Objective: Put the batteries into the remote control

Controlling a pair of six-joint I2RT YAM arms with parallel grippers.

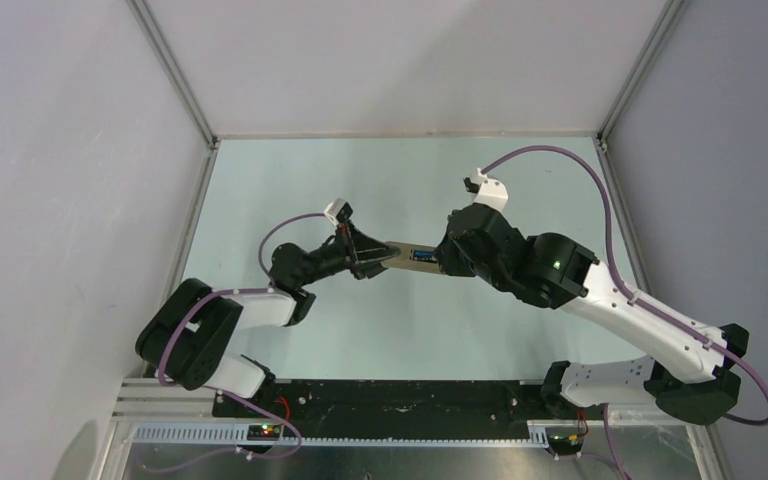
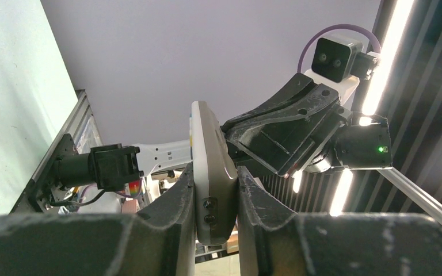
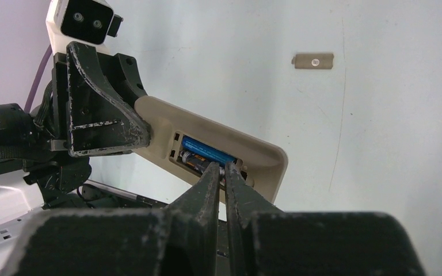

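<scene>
pale green table point(image 1: 390, 330) lay beneath both arms. we saw the left gripper point(image 2: 216, 198) clamped on the remote control point(image 2: 210, 149), held clear of the table. the blue battery point(image 3: 207, 150) and dark battery point(image 3: 198, 163) sat side by side in its slot. the right gripper point(image 3: 223, 170) had its fingers nearly together, tips at the dark battery's end.
</scene>
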